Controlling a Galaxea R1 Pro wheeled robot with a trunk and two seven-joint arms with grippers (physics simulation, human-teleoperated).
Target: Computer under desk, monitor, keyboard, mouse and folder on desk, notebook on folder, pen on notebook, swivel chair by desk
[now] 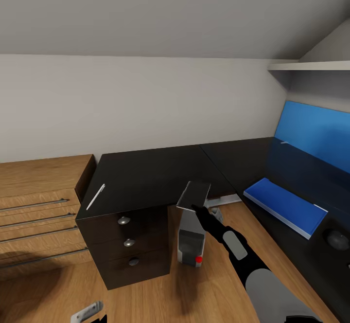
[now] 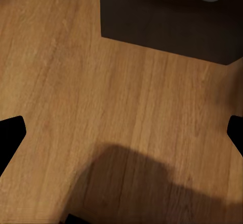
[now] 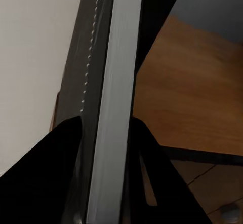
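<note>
Dark notebook (image 1: 190, 230) looks thin and stiff; right gripper (image 1: 196, 209) pinches it between both jaws.

the black l-shaped table (image 1: 146, 177) carries a slim white pen (image 1: 96, 196) near its left edge, above the knobbed drawers. on its right wing a bright blue folder (image 1: 287, 206) lies flat, with a small black mouse (image 1: 337, 239) near it toward the front. the wooden floor (image 1: 204, 289) bears the silver-grey computer (image 1: 191, 235), standing beside the drawer block.
</note>
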